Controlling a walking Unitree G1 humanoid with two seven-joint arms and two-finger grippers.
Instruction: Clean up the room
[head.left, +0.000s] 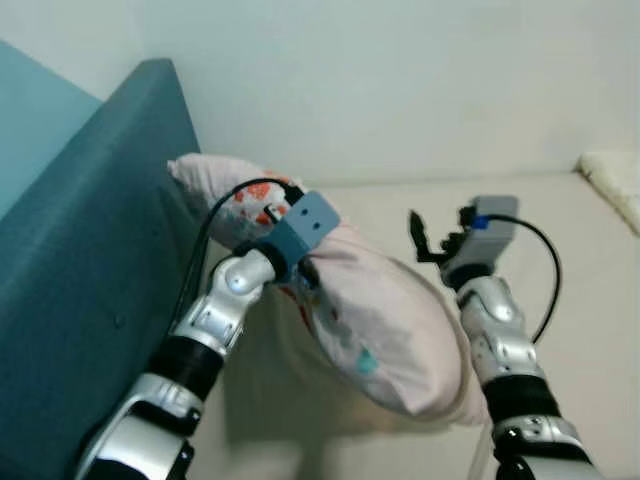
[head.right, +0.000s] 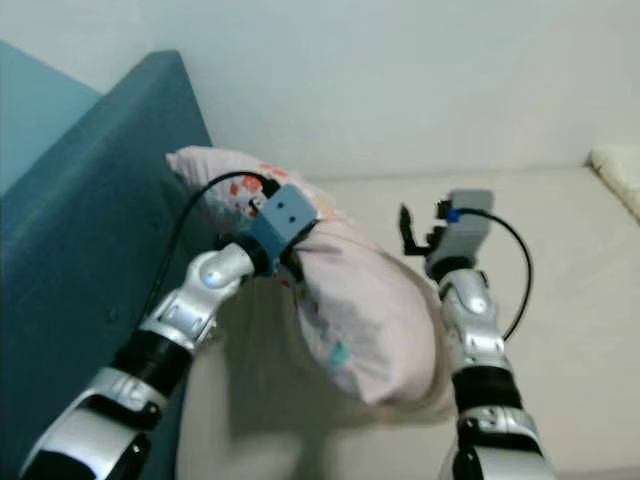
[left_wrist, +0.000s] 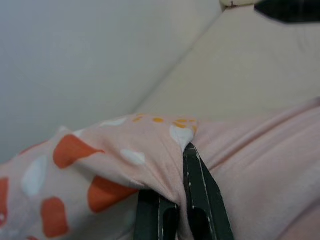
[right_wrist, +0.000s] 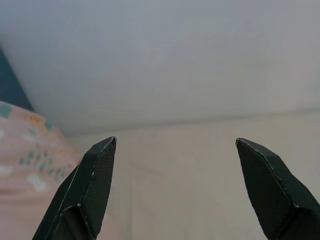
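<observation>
Two tools: left (left_wrist: 172, 200) pinching pillow (head.left: 380, 320), right (right_wrist: 175, 165) wide.

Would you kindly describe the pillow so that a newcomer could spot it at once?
Start at the teal headboard on the left of the cream mattress. Leaning by it is the pink pillow, pinched by the left gripper. Its orange and white spots mark it out.

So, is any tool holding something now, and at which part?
The left tool pinches a fold of the pink patterned fabric pillow near its middle. The right tool is open, holding nothing.
</observation>
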